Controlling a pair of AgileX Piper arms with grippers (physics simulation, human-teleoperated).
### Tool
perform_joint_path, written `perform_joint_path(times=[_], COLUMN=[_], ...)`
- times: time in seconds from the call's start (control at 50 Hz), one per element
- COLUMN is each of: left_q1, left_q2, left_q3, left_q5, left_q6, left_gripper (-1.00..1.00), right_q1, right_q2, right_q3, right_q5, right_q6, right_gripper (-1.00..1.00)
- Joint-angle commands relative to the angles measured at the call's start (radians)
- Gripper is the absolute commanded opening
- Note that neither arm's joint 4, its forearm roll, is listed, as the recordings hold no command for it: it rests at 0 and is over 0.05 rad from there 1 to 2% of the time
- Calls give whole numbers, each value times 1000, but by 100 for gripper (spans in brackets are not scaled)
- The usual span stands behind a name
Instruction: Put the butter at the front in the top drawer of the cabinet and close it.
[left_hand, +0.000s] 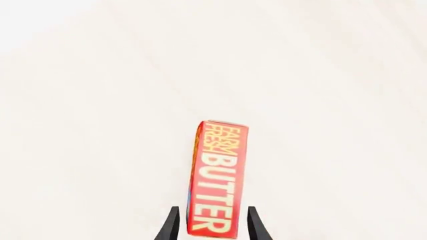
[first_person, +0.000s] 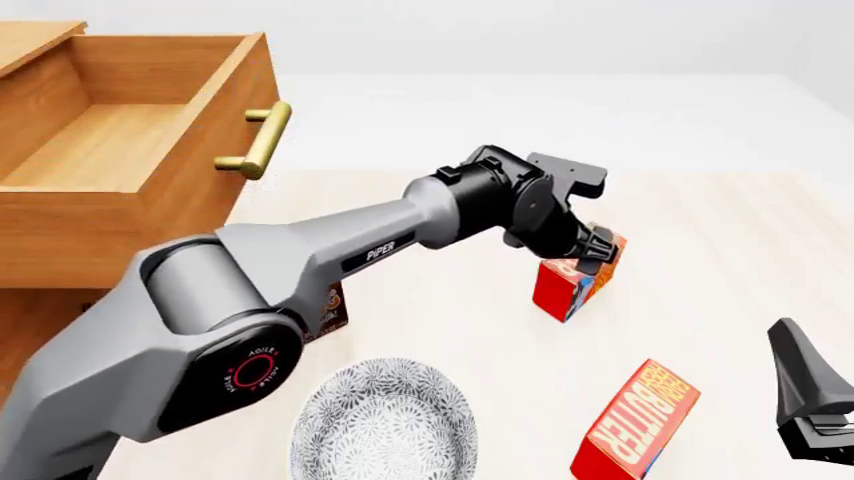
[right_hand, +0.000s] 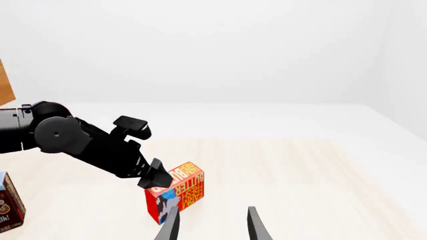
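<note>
One butter carton (first_person: 563, 290) stands on its edge on the table, past the middle. My left gripper (first_person: 598, 258) comes down on it from above, open, with a finger on each side. In the left wrist view the carton (left_hand: 219, 180) sits between the fingertips of that gripper (left_hand: 212, 222), with thin gaps on both sides. A second, alike butter carton (first_person: 638, 420) lies tilted near the table's near edge. My right gripper (first_person: 811, 400) hangs open and empty at the near right. The cabinet (first_person: 34, 310) stands at the left with its top drawer (first_person: 238, 90) pulled out and nothing inside.
A grey patterned bowl (first_person: 384, 425) sits at the near edge, under the left arm. A brown chocolate pudding box (first_person: 328, 310) stands beside the cabinet and is mostly hidden by the arm. The drawer's brass handle (first_person: 260, 140) juts toward the table's middle. In the right wrist view, the right gripper (right_hand: 212, 225) faces the straddled carton (right_hand: 181, 192).
</note>
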Motion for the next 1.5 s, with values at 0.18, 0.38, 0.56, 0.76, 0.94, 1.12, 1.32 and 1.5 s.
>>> perform_joint_path(times=[0.18,0.38,0.56,0.76,0.94,1.12,1.32,1.5], left_q1=[-2,-3,-11,-20,-20,-20,-4,0], left_q2=[69,95,114,143,173,195,183,77], left_q3=[-47,-61,-64,-72,-88,-90,-97,-33], left_q5=[4,7,3,-3,-5,-16,-5,-27], left_q6=[-8,-13,-28,-45,-60,-75,-53,-33], left_gripper=[100,100,100,100,100,100,-100,-100], right_q1=[0,0,0,0,0,0,0,0], right_q2=[1,1,1,1,1,1,1,1], right_q3=[2,2,2,2,2,2,2,2], right_q5=[-3,-3,-3,-3,-3,-3,-3,-3], right_q6=[0,0,0,0,0,0,0,0], right_gripper=[100,100,100,100,100,100,100,100])
